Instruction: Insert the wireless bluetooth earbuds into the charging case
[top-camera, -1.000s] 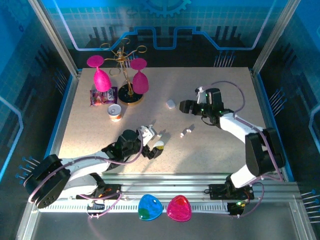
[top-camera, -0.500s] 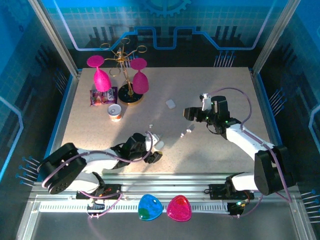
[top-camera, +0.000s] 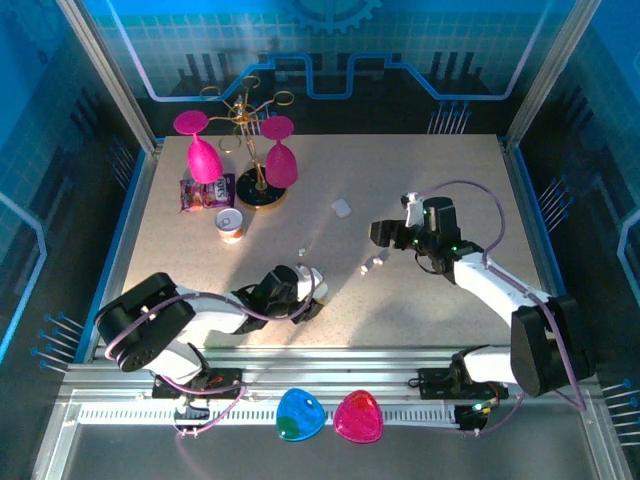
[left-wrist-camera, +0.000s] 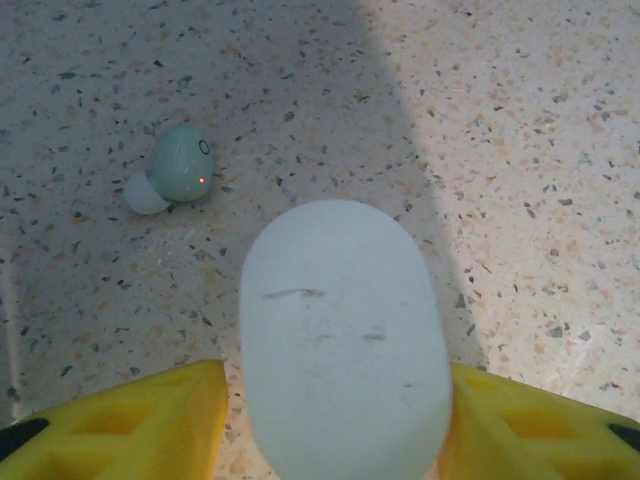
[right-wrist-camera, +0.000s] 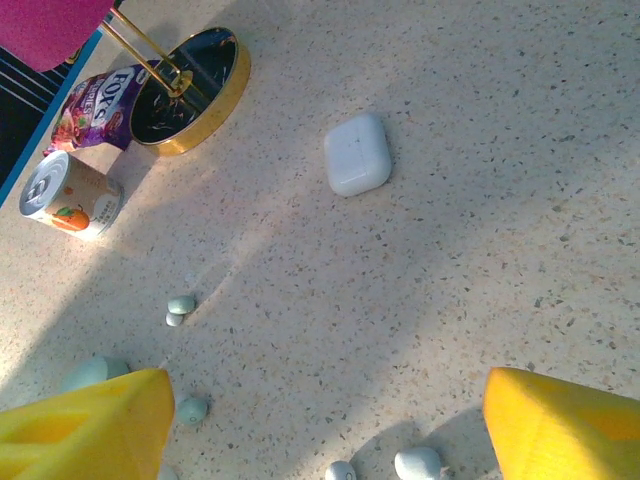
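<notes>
A pale rounded charging case (left-wrist-camera: 340, 340) lies on the table between the yellow fingers (left-wrist-camera: 130, 425) of my left gripper (left-wrist-camera: 335, 425). The right finger touches the case and a thin strip of table shows at the left finger. A mint earbud (left-wrist-camera: 182, 165) lies beyond it. From above, the left gripper (top-camera: 308, 290) is low at the table's near middle. My right gripper (right-wrist-camera: 325, 430) hangs open over bare table, with two small earbuds (right-wrist-camera: 418, 463) just below it and other earbuds (right-wrist-camera: 181, 305) to the left. From above, the right gripper (top-camera: 385, 235) is beside an earbud pair (top-camera: 372, 265).
A square white case (right-wrist-camera: 357, 153) lies further back. At the back left stand a gold rack (top-camera: 245, 150) with pink glasses, a small can (top-camera: 231, 225) and a candy packet (top-camera: 205, 192). Blue (top-camera: 300, 415) and pink (top-camera: 358, 417) pieces sit on the front rail.
My left gripper has shifted nearer and its wide-open jaws have narrowed around the pale case. The right gripper has come forward and toward the earbuds.
</notes>
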